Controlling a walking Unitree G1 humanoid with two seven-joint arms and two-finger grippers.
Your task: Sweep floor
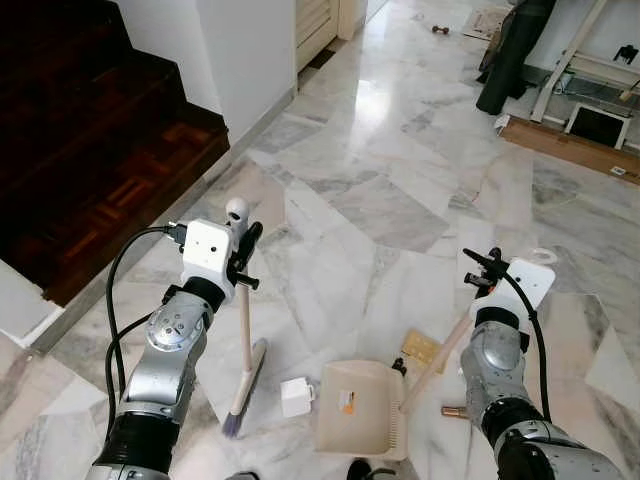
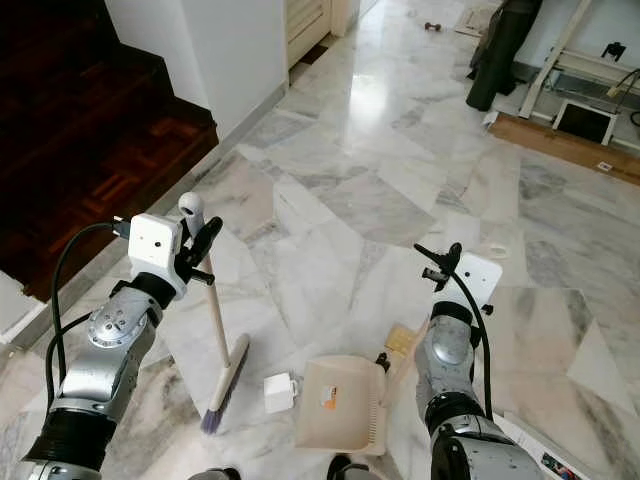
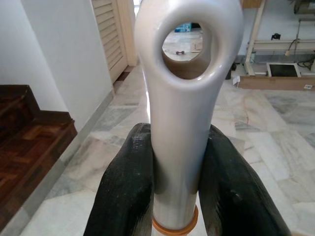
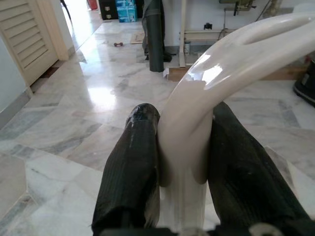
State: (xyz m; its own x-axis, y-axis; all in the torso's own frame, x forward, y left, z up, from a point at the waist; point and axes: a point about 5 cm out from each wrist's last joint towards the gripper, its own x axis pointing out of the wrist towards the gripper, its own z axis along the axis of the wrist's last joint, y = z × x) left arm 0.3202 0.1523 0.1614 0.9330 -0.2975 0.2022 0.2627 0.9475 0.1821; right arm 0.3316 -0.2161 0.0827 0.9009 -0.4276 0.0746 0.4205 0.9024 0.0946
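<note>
Where marble floor (image 1: 380, 180) meets dark wooden stairs (image 1: 90, 130), white wall (image 1: 250, 50).

I am seeing the dark item (image 1: 371, 469) below the dustpan (image 1: 358, 408) getting cut off by the lower edge. The right arm is covering part of the dustpan handle (image 1: 437, 361). A small object (image 1: 440, 29) far down the floor is staying too tiny to identify.

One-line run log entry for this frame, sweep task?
left gripper: shut on broom | right gripper: shut on dustpan handle | white mug: on floor between broom head and dustpan
</note>
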